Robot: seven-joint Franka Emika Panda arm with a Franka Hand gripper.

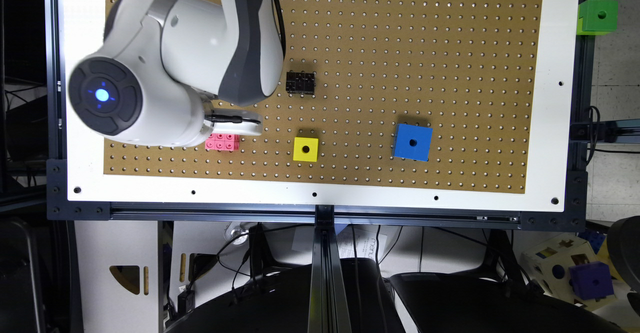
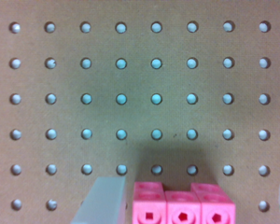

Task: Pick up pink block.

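On the pegboard table (image 1: 450, 48), your pink block (image 2: 182, 205) sits near the front edge, below the spread fingers (image 2: 102, 203) of the end effector (image 2: 191, 205). Probably light, rigid, slick plastic: pinch its flat sides.

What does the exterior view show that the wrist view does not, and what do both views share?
Exterior view alone: the black brick, yellow cube, blue cube and the arm. Wrist view alone: the gripper close up, with one finger right beside the pink block and the other at the picture's edge, so it is open above the block. Both share the pink block and the pegboard.
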